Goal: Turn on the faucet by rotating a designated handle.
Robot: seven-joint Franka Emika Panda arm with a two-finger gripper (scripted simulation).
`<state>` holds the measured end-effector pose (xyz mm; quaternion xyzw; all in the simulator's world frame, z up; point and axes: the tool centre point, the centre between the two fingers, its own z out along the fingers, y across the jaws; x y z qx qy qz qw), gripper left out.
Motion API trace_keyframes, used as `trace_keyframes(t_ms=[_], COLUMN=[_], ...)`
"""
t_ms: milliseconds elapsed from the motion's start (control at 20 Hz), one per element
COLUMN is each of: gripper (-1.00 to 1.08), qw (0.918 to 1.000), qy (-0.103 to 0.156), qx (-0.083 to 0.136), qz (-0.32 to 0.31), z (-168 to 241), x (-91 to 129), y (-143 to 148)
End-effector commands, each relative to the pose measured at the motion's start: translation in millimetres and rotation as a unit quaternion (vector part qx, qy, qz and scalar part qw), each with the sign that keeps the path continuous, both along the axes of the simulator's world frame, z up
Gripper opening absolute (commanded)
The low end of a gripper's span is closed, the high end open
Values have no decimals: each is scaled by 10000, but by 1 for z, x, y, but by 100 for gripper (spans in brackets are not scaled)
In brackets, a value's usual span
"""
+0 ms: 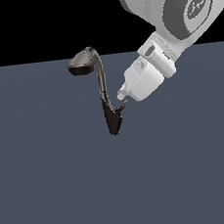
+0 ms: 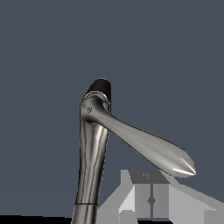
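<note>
The faucet (image 1: 103,88) stands just above the centre of the exterior frame on the flat slate-blue bench (image 1: 54,189), its pointed dark base lowest, the slim neck climbing and curling over toward the upper left, where the wide flat head hangs against the line between the bench and the black background. The handle (image 1: 120,106) — a short, thin lever — branches from the base toward the exterior view's right.

The white arm comes down from the upper right corner of that frame. Its jaws (image 1: 122,97) sit right at the outer end of the handle, touching it or just beside it; the exterior view is too small to tell which.

In the wrist view the handle (image 2: 144,144) fills the middle of the frame as a silvery lever that widens and then tapers to a bright point at the right of the frame, running out from the faucet (image 2: 92,157). The pale grey jaws (image 2: 151,200) show beneath the tapered tip at the bottom edge, pressed together with only a thin seam between them — nothing is held.
</note>
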<state>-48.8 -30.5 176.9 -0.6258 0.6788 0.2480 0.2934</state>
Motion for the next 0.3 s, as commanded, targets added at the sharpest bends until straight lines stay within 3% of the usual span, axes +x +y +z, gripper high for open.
trace_keyframes(t_ms=[0,250], gripper=[-100,-100], qw=[9999,9999], qy=[102,145], qx=[-7,1], qz=[-68,-76], z=[-19,-37], x=[-12,-25], y=[-15,-31])
